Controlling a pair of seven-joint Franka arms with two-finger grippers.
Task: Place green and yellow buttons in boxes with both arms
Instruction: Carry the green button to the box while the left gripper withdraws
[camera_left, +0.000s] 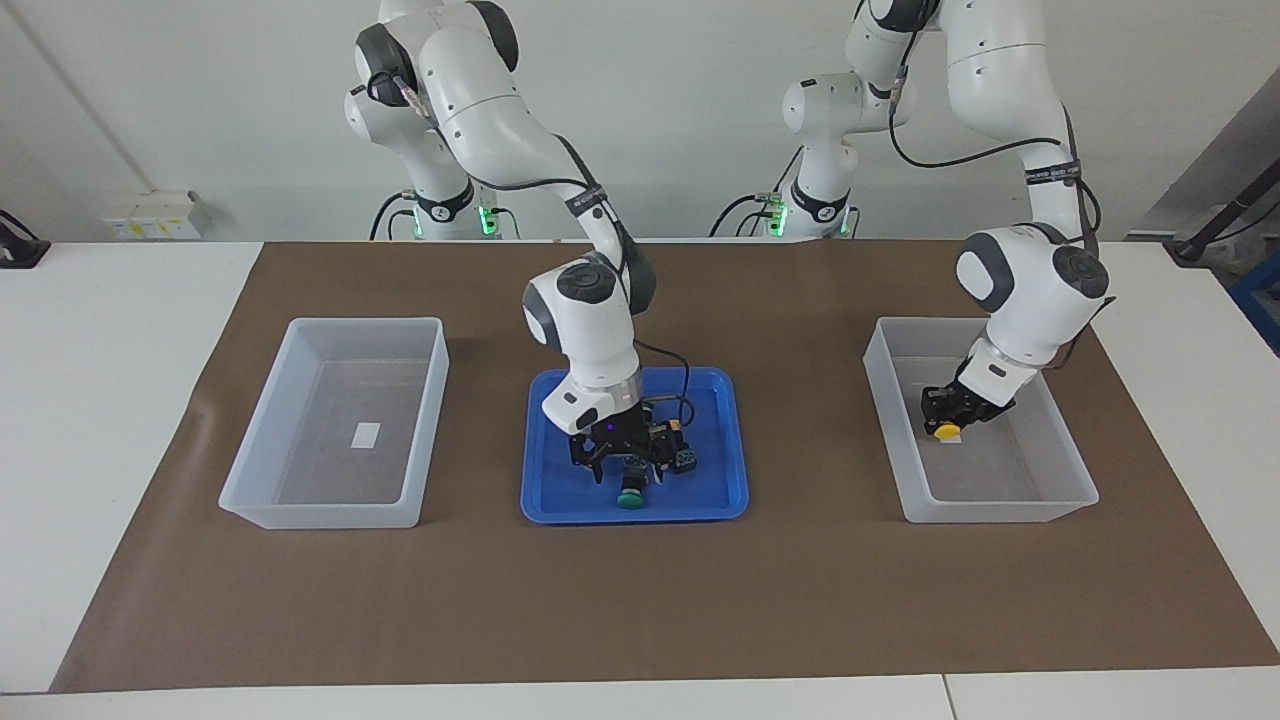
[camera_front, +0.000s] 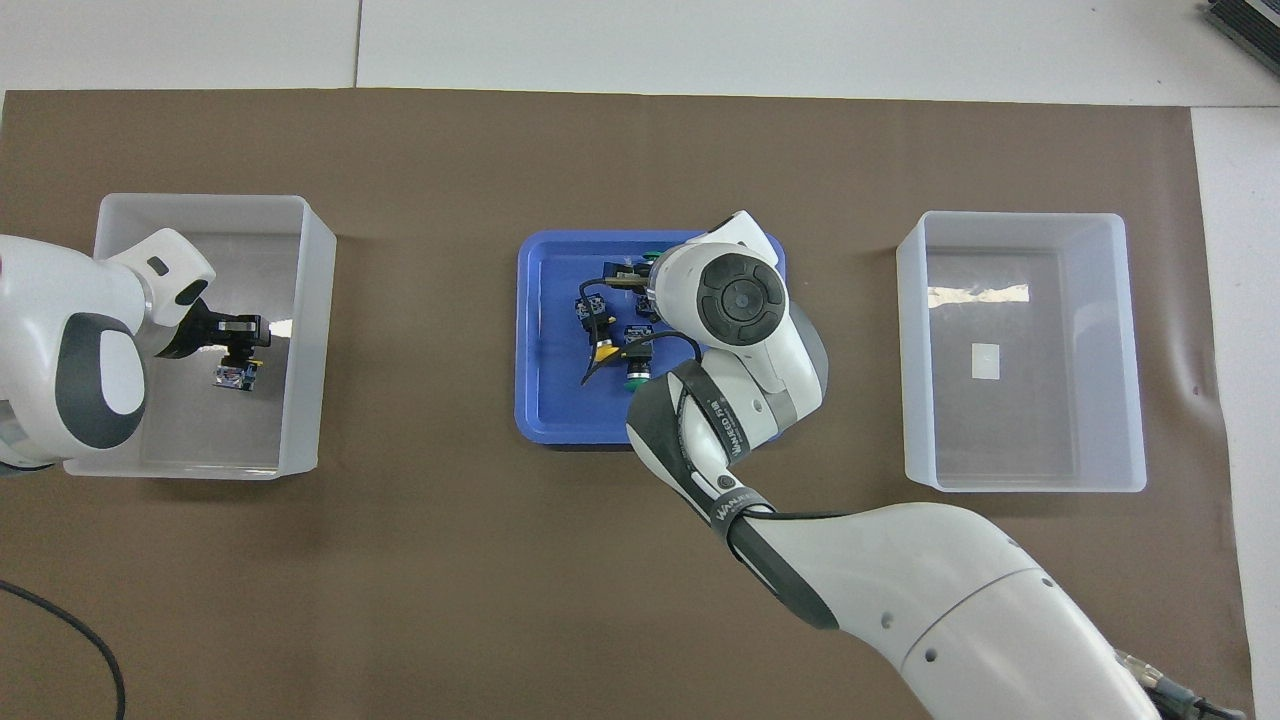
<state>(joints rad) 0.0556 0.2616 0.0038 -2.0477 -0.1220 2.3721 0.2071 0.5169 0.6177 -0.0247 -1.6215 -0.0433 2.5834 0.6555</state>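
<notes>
The left gripper is low inside the box at the left arm's end of the table, jaws clamped on a yellow button. In the overhead view that button's black body hangs under the fingers w/ the cap pointing sideways, away from the robots, close above the box floor and over its white sticker; contact w/ the floor can't be told.

The right gripper is down in the blue tray at mid-table, jaws spread wide and straddling a green button that lies on its side, cap toward the tray edge farthest from the robots. No grip visible; fingertips sit either side of its black body, and contact can't be told.

2 more buttons lie in the tray just beside the right gripper: a 2nd yellow button on the side toward the left arm, touching or nearly touching the gripper's finger, and a 2nd green button nearer the robots, mostly hidden by the right gripper in the facing view.

The other box, at the right arm's end, holds only its sticker. Brown mat covers the table under the tray and both boxes.
</notes>
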